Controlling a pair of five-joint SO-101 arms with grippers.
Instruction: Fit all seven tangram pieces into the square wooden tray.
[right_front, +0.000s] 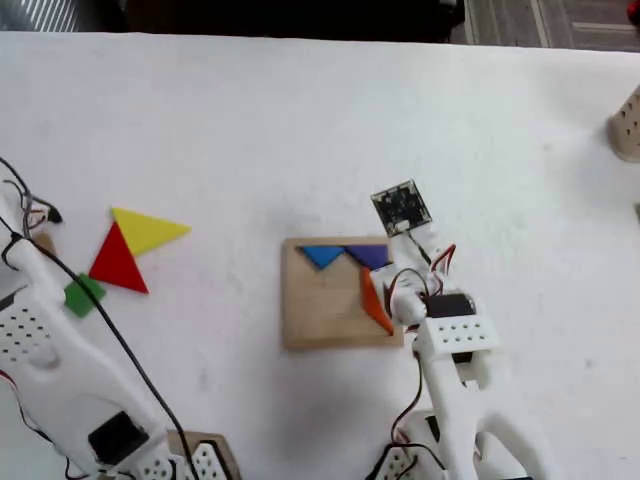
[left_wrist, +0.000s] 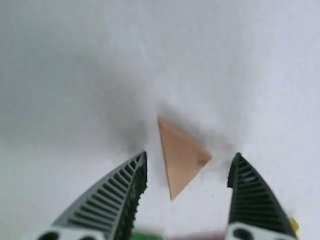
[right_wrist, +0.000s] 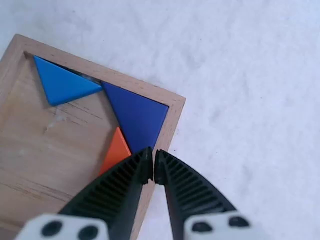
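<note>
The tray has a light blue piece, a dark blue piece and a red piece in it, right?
Not quite. The third one in the tray is an orange piece, not a red one. The light blue piece and the dark blue piece are in there, as the right wrist view shows.

Bright, even light across my white tabletop (right_front: 300, 120), close to washing out, with a dark band beyond its edge at 12 o'clock. Shadows are short and soft. The wooden tray (right_front: 320, 315) throws just a thin one along its 6 o'clock side. Around my left fingers (left_wrist: 122, 192) grey shade pools beside the tan triangle (left_wrist: 182, 155). By my right fingers (right_wrist: 125, 185), hardly any shade.
</note>
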